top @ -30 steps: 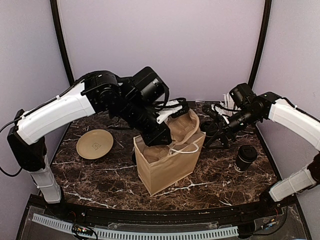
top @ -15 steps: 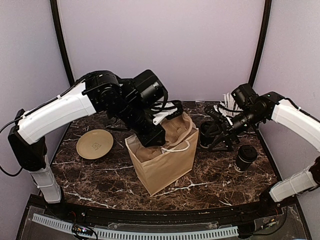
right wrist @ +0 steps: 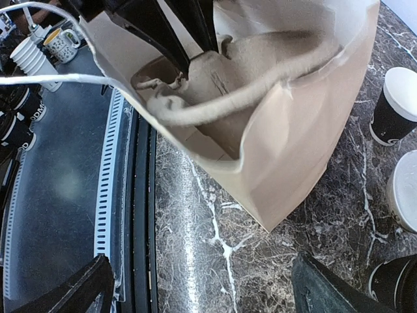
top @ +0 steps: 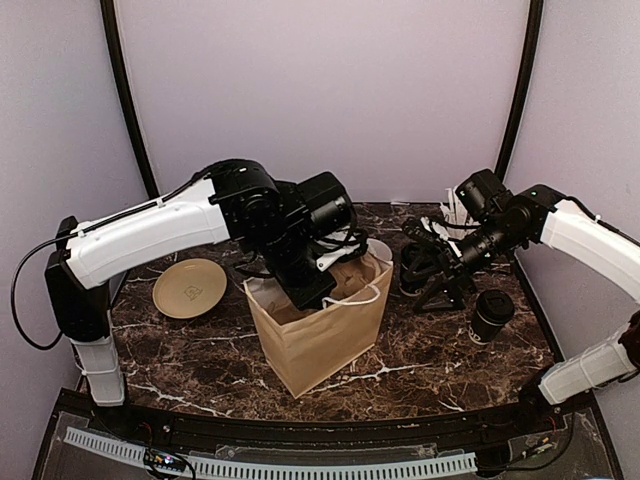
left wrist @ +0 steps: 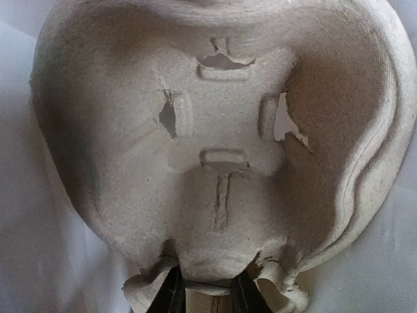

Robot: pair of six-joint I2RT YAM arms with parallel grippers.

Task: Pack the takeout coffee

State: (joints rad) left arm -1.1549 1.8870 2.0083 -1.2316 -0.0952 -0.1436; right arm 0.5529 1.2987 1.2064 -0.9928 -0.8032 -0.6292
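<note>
My left gripper (left wrist: 207, 288) is shut on the edge of a grey pulp cup carrier (left wrist: 221, 130), which fills the left wrist view. In the top view the left gripper (top: 315, 288) is down inside the open brown paper bag (top: 320, 335). The carrier (right wrist: 247, 62) shows inside the bag in the right wrist view. A black lidded coffee cup (top: 491, 314) stands on the table right of the bag. My right gripper (top: 434, 270) is open and empty, hovering between the bag and that cup. An open black cup with a white inside (right wrist: 396, 104) shows at the right wrist view's right edge.
A tan plate (top: 189, 288) lies at the left of the marble table (top: 420, 370). A white cup of wrapped straws (top: 455, 212) stands at the back right behind my right arm. Another dark cup (right wrist: 393, 283) and a pale round rim (right wrist: 405, 190) lie near my right gripper.
My left gripper has gone down into the bag with the carrier, which now sits below the bag's rim. The bag has shifted left and stands straighter. The right gripper has barely moved.
</note>
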